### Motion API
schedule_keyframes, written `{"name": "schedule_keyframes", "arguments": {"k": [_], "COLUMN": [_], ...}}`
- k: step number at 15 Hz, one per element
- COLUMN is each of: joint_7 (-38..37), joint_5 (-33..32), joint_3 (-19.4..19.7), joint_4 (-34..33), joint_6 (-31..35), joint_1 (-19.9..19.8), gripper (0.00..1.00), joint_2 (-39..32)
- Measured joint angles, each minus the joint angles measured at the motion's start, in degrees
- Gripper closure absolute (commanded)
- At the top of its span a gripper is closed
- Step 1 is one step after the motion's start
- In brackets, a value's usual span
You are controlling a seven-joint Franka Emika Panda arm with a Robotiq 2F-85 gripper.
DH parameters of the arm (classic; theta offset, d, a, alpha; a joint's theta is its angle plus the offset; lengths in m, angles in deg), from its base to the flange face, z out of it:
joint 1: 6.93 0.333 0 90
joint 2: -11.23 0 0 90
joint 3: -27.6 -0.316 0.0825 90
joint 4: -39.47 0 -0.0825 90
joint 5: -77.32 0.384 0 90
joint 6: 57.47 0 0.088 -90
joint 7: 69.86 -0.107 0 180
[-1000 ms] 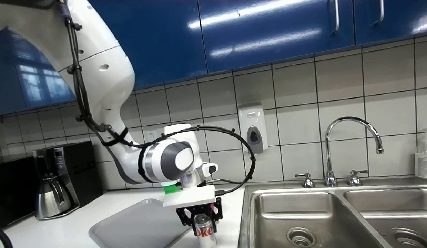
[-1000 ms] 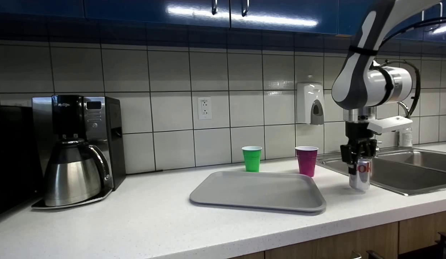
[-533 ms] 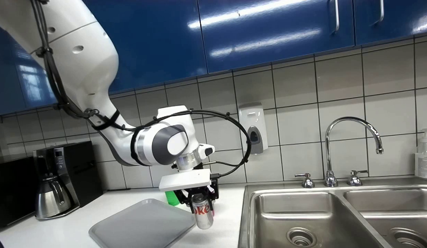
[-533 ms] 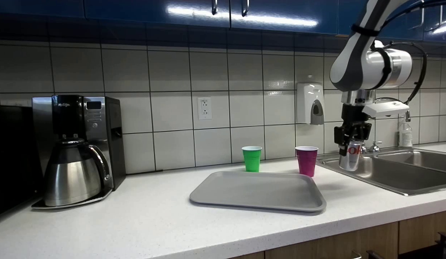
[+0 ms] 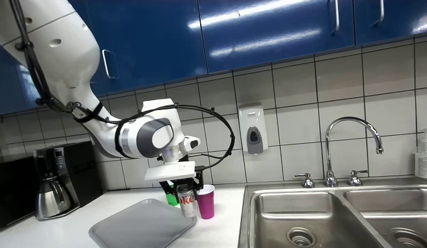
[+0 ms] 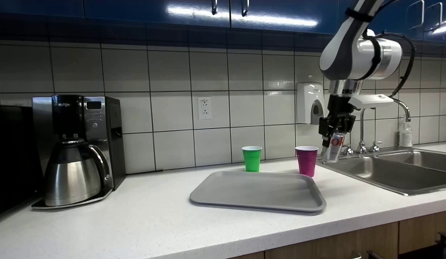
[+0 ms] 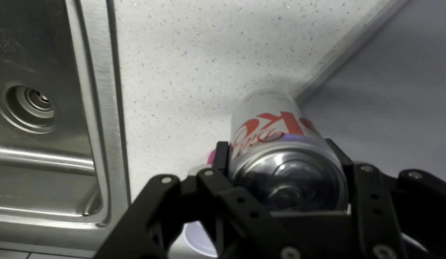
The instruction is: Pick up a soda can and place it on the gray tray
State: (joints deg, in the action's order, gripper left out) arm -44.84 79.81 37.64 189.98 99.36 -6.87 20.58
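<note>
- Clearly, we have the claw (image 5: pixel 187 197) clamped on the soda can (image 6: pixel 333 148): in the wrist view its two black fingers (image 7: pixel 221 158) press the can from either side, close to the lid (image 7: pixel 289 183).
- We find the can in mid-air above the white counter (image 6: pixel 165 223). In the wrist view it lies between the sink (image 7: pixel 104 90) and the gray tray (image 6: pixel 258 190), its far end just beside the tray's edge; we cannot tell whether any part of it hangs over the tray itself.
- We see the can lid up, but tilted. In an exterior view its base (image 6: pixel 329 159) points down and to the left of the picture, so the long axis leans with the lid to the right.
- In an exterior view the red letters (image 5: pixel 186 199) face us, and there the slant runs the opposite way and is milder: lid a little left, base a little right.
- From the wrist, we look onto the lid, with the long axis running away from us towards the top of the picture and the letters upside down.
- We notice the pink cup (image 5: pixel 206 206) upright on the counter, near the can in both exterior views.
- We see the green cup (image 6: pixel 252 159) upright behind the tray, which lies flat; the coffee maker (image 6: pixel 70 118) stands well apart.
</note>
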Motion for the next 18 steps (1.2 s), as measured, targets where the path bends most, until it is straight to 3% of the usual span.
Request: {"name": "schedule_keyframes", "arguments": {"k": [10,18], "joint_7": [0.2,0.2], "joint_5": [3.2,3.5], "joint_3": [-3.0,-5.8], "joint_4": [0.1,-0.1], "joint_6": [-0.9,-2.9], "joint_1": [7.0,9.1], "gripper": [0.61,0.61], "joint_2": [0.8,-1.9]}}
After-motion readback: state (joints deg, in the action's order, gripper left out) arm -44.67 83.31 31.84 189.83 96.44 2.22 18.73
